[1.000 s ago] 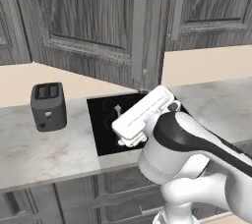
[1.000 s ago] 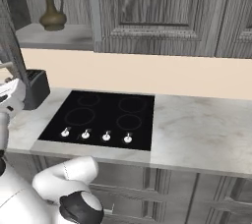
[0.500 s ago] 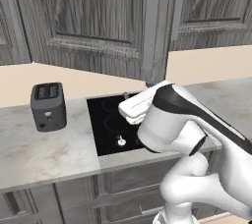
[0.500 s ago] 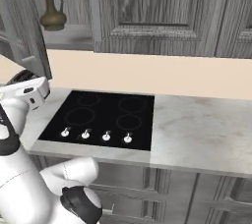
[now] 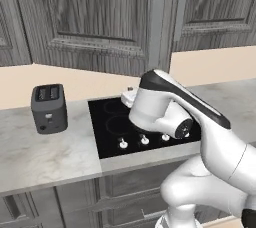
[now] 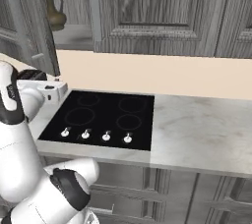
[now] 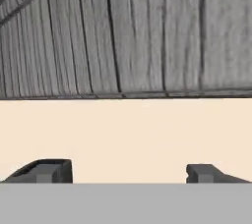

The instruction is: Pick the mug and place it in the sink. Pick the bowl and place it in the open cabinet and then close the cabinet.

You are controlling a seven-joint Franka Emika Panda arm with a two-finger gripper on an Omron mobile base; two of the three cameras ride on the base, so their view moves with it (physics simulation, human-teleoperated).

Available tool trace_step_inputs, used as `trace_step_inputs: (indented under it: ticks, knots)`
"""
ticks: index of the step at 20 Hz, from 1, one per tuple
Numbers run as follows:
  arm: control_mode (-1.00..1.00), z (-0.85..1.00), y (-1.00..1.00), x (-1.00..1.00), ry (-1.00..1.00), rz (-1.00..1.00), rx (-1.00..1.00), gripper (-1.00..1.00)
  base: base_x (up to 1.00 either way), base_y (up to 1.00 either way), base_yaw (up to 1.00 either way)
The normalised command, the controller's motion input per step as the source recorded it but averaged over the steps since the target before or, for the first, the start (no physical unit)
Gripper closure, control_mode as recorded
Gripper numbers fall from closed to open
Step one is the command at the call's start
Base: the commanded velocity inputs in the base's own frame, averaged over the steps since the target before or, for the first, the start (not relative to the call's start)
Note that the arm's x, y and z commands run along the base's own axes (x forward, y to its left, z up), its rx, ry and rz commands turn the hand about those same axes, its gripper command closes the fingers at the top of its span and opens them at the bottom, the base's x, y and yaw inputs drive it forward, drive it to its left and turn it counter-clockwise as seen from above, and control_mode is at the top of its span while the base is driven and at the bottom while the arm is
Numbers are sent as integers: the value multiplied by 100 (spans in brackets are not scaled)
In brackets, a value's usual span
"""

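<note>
In the hand view the two-finger gripper shows its two small dark fingertips at the bottom of the frame, far apart, with nothing between them; they face a plain beige wall beneath the woodgrain underside of the dark grey woodgrain wall cabinet.

In the left base view the white robot arm bends across the centre of the frame, over the black four-ring cooktop with its row of small silver knobs. A dark grey two-slot toaster stands on the light marbled countertop at middle left. One cabinet door stands partly open at the upper left to centre, its broad front face in view.

In the right base view the arm is at the left edge, and the open cabinet's grey shelf shows at the upper left, holding a tall brown narrow-necked jug. A long silver bar handle runs down the closed door beside it. I cannot tell from these pictures where the mug, the bowl and the sink are.
</note>
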Motion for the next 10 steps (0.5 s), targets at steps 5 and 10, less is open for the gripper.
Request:
trace_step_inputs:
  ticks: [5,10]
  knots:
    - [-100,43,-15,56,38,-41,12,-100,0,0,0]
    - [-100,73,-22,91,21,-36,5,-100,0,0,0]
